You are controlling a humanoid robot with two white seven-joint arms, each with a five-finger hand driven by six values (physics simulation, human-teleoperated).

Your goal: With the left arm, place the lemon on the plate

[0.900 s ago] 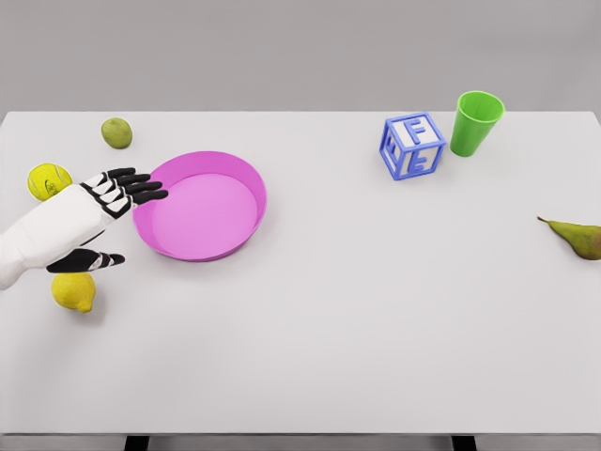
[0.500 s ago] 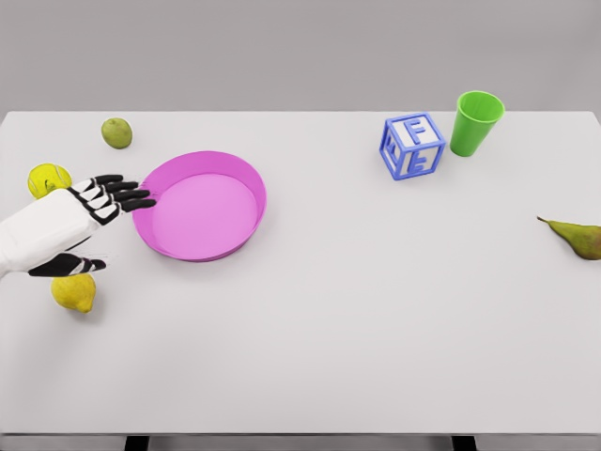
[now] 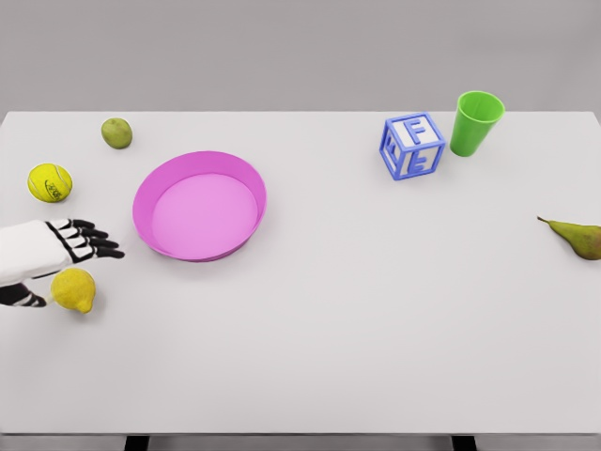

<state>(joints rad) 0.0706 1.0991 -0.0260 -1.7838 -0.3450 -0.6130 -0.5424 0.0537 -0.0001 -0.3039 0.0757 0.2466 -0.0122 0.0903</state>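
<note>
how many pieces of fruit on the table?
3: lemon near the left edge by the robot hand, green lime far left, pear at the right edge, partly cropped.

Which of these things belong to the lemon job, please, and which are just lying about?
Job: lemon, plate, left hand with open fingers.
Lying about: tennis ball, lime, block, cup, pear.
</note>
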